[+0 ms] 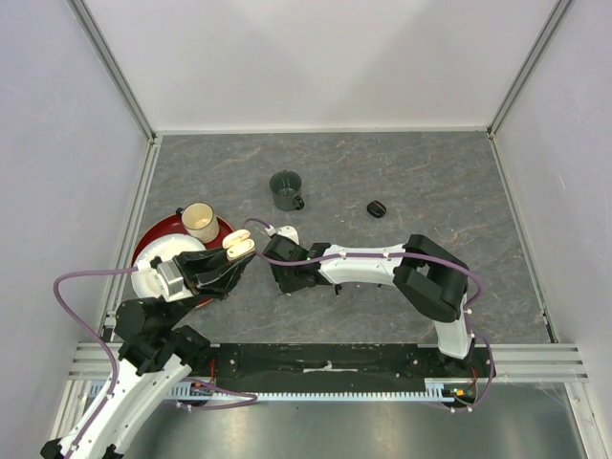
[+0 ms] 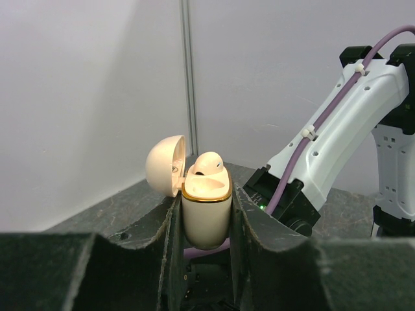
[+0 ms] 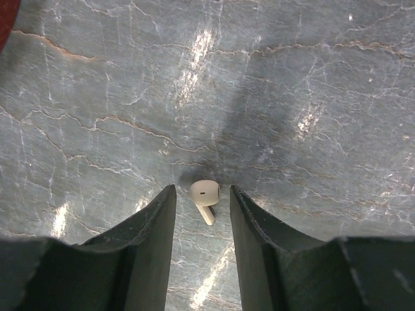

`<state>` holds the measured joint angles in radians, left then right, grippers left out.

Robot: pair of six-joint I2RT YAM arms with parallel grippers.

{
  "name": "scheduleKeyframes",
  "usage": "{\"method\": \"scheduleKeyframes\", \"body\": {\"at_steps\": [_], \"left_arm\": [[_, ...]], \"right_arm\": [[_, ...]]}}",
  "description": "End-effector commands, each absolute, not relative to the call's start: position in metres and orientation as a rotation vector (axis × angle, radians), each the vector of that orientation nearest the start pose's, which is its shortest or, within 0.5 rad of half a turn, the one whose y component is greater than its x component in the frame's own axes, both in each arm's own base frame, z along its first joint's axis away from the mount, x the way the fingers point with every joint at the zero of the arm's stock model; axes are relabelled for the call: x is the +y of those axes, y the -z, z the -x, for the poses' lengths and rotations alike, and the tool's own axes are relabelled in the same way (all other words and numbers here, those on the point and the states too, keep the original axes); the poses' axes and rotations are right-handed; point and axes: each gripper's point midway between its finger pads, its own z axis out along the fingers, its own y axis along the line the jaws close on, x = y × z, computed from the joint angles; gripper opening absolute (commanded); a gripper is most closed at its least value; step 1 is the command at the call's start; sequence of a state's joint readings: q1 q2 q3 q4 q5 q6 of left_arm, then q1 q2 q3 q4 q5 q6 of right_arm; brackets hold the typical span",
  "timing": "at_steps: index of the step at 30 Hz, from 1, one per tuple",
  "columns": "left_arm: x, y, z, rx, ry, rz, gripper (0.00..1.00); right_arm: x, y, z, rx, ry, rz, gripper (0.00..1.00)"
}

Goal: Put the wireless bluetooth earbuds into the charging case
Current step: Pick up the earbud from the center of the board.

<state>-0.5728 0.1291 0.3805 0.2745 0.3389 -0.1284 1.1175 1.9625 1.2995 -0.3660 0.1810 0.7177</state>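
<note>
The left jaws grip the open cream charging case (image 2: 206, 217); the right jaws gape around a cream-white earbud (image 3: 205, 196) that a skewed pinch could flick away.

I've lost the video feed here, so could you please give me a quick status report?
Left tool shut on charging case, lid open, one earbud seated. Right tool open, straddling loose earbud on table. Nothing blocking.
</note>
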Motion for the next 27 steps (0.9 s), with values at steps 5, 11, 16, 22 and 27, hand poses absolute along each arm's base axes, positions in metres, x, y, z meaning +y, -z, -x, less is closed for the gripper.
{"method": "scheduleKeyframes", "body": {"at_steps": [5,11,16,22,27], "left_arm": [[-0.159,-0.363,-0.139,0.934,0.769,-0.529,0.02],[-0.159,-0.362,-0.14,0.934,0.769,-0.528,0.02],[-0.16,-0.361,-0.14,0.937,0.77,-0.53,0.02],[-0.159,-0.362,-0.139,0.933,0.769,-0.528,0.02],[-0.158,-0.362,-0.14,0.935,0.767,-0.524,0.02]], "right_arm": [[0.408,-0.021,-0.203,2.607,-0.401,0.479,0.45],[0.408,-0.02,-0.204,2.607,-0.397,0.448,0.38],[0.405,-0.018,-0.204,2.612,-0.386,0.418,0.29],[0.391,-0.022,-0.215,2.594,-0.359,0.323,0.22],[0.358,-0.031,-0.241,2.552,-0.309,0.136,0.2]]}}
